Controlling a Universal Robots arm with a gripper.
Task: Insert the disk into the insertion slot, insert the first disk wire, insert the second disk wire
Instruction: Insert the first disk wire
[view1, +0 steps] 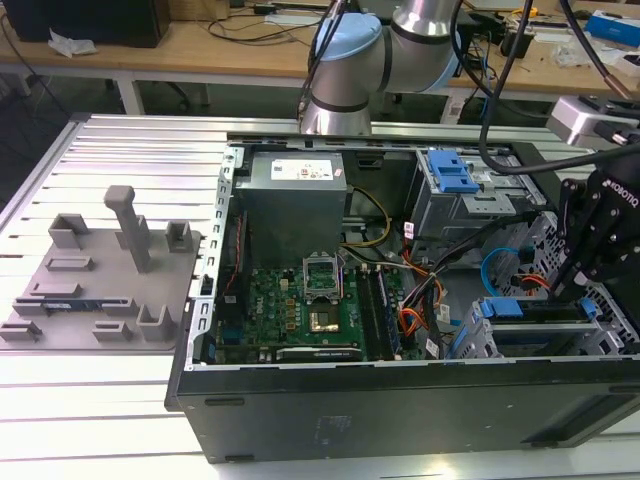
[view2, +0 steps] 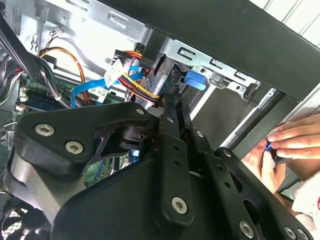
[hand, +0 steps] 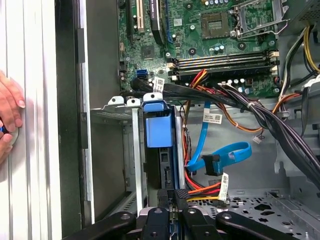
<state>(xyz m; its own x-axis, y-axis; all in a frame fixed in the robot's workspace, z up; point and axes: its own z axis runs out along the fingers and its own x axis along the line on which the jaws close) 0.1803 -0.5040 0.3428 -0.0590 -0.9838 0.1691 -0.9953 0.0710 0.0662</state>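
Our pincer (hand: 170, 197), fingers closed on the disk's end, hangs at the insertion slot (hand: 115, 112). The disk (hand: 157, 125) already sits inside it, with the red-and-yellow power wire (hand: 205, 189) just beside that slot.

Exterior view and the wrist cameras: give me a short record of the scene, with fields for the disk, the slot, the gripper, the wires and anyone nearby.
disk: in its blue carrier, seated in the insertion slot
insertion slot: metal cage at the exterior view's right of the motherboard
gripper: down inside the case at the disk's end, by the power connector
blue data cable: looped beside the cage
person: a hand outside the case wall
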